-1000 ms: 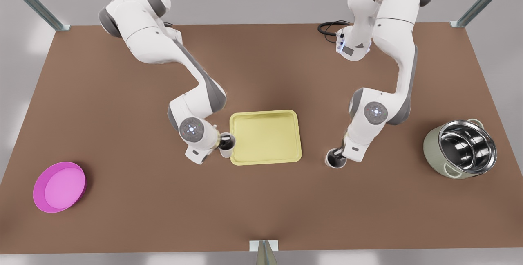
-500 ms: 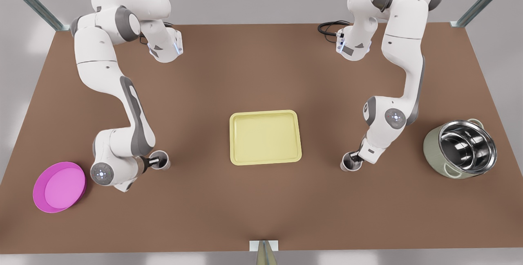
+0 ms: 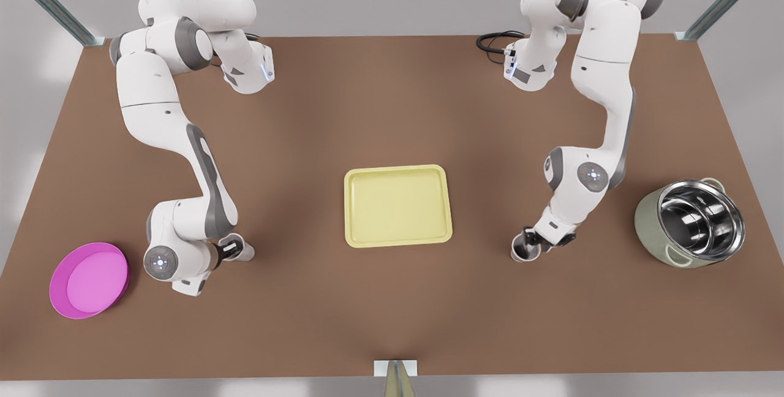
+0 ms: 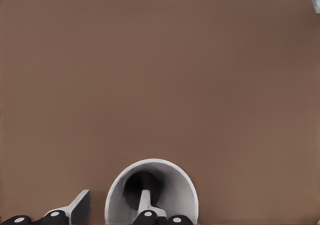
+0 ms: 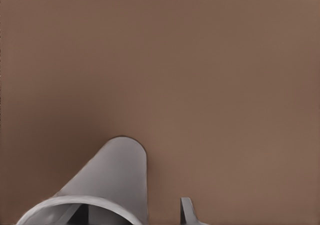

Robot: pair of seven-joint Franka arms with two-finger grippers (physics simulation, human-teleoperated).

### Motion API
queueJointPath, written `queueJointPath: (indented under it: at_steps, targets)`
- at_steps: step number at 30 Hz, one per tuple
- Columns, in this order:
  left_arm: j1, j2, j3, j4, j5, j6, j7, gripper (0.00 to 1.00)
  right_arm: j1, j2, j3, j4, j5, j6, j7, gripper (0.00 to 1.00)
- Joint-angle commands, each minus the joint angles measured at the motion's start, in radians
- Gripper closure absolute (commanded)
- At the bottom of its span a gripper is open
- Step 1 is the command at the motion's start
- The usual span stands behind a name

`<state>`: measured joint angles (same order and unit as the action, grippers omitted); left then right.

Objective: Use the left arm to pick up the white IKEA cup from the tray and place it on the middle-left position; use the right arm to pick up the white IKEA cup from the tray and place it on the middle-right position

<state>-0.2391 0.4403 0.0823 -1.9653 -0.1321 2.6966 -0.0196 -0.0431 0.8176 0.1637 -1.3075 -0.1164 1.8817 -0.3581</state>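
The pale yellow tray [image 3: 347,207] lies bare at the table's centre. One white cup [image 3: 245,252] [image 4: 172,182] stands upright on brown tabletop far toward the front view's left of the tray. My left gripper [image 3: 232,249] [image 4: 114,204] is open and straddles that cup's wall, with one finger [image 4: 145,202] inside and the other outside, both clear of the wall. A second white cup [image 3: 521,253] [image 5: 117,167] stands to the tray's right. My right gripper [image 3: 530,240] [image 5: 135,211] is open over its rim, its outer finger [image 5: 187,211] apart from the wall.
A round magenta plate [image 3: 89,280] sits near the front-left corner, close to the left arm's wrist. A green pot with a steel bowl inside [image 3: 691,223] stands to the right of the right cup. Bare brown tabletop [image 3: 392,305] stretches along the front.
Both arms carried their cups outward from the tray's sides, the left one much farther. Over the last half second each wrist shifted only slightly, and the cups stayed put.
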Motion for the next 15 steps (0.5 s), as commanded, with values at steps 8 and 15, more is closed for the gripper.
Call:
queueJointPath:
  at_steps: [8, 15]
  targets:
    - [0.004, -0.417, 0.109, 0.313, 0.08, -0.956, 0.009, 0.0, 0.0, -0.044, 0.011, 0.063, 0.0, -0.121, -0.134, 0.21]
    - [-0.005, -0.4, 0.097, 0.322, 0.088, -0.962, 0.001, 0.0, -0.092, -0.365, 0.04, 0.09, 0.037, -0.368, 0.359, 0.0]
